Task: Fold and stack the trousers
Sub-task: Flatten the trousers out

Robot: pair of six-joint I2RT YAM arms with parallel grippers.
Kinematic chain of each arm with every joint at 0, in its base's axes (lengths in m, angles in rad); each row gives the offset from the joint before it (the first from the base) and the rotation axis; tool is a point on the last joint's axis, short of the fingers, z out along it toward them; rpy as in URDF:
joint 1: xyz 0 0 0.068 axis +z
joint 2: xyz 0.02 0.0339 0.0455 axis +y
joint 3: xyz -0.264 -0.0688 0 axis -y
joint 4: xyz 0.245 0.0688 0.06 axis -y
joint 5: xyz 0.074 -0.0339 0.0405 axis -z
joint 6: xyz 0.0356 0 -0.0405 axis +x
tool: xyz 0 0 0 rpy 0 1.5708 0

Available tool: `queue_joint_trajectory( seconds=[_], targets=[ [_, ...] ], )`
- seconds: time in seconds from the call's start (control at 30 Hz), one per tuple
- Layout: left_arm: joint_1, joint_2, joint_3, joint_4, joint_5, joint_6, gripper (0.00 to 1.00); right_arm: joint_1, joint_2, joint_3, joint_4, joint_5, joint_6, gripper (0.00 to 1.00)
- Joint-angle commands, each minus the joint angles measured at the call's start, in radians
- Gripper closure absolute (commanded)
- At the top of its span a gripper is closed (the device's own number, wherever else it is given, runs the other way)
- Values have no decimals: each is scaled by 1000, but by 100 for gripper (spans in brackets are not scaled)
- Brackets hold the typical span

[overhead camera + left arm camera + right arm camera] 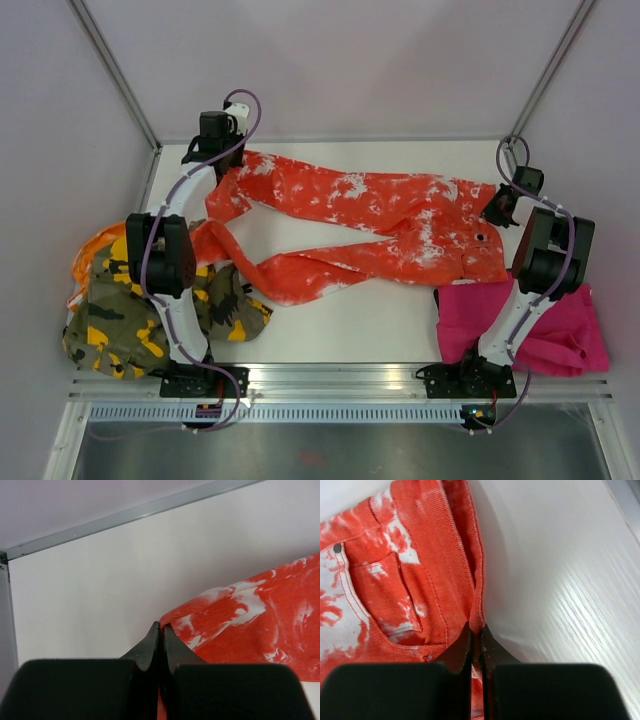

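Observation:
The orange-red trousers with white splatter (370,215) lie spread across the table, waist at the right, legs running left. My left gripper (228,172) is shut on the hem of the far leg; in the left wrist view (160,626) cloth (250,625) shows between the fingers. My right gripper (496,208) is shut on the waistband edge, seen in the right wrist view (476,630) with the pocket (385,595) beside it. Camouflage trousers (140,315) lie bunched at the near left. Magenta pink trousers (550,325) lie at the near right.
The white table (360,320) ends at a metal rail (340,375) in front. Frame posts (120,75) stand at the back corners. The near leg of the orange trousers curls toward the camouflage pile.

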Motion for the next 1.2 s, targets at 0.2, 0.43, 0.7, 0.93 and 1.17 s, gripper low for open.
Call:
queue_joint_trajectory(
  seconds=[0.2,0.43,0.7,0.93,1.17],
  targets=[
    [6,149,311,41,-163,-73,98,34,94,302,127,-55,-27,100],
    [9,318,513,-6,-100,-102,98,35,323,644,107,-106,-43,100],
    [9,466,589,-9,-155,-53,87,35,447,733,104,-104,-74,100],
    [9,386,533,-96,-244,-74,0,35,418,704,66,-145,-80,71],
    [6,247,347,-318,-103,-62,0,57,291,566,55,-173,-103,44]
  ],
)
